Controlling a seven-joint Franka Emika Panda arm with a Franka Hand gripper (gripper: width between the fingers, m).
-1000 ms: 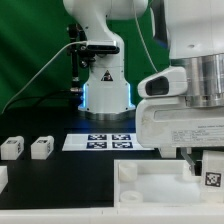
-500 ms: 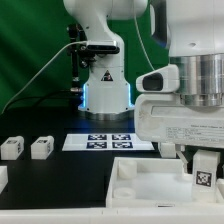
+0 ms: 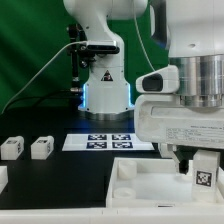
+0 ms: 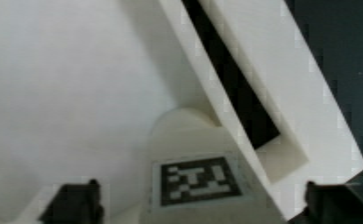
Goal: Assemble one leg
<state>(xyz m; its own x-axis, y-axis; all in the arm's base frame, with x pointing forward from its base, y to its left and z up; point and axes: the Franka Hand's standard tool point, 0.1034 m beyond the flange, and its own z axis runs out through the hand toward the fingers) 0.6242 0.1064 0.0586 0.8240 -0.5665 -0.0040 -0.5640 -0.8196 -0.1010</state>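
- Leg [image 3: 203,176] sits between my fingers, a small white block with its black-and-white tag facing the exterior camera.
- My gripper [image 3: 203,165] is opening around that leg, one finger on each flank; in the wrist view the two dark fingertips [image 4: 75,203] show on either side of the tagged block [image 4: 199,180].
- The leg is low over the large white panel [image 3: 150,182], at the panel's end toward the exterior view's right; whether it touches the panel, I cannot tell.
- From my wrist the panel [image 4: 71,90] fills most of the view as a broad white surface with a raised edge running past the leg.
- Two more white blocks [image 3: 12,147] [image 3: 41,147] stand side by side on the black table [image 3: 60,180], well apart from me, toward the exterior view's left.
- The marker board [image 3: 108,141] lies flat on the table behind the panel, in front of the arm's base [image 3: 107,92].
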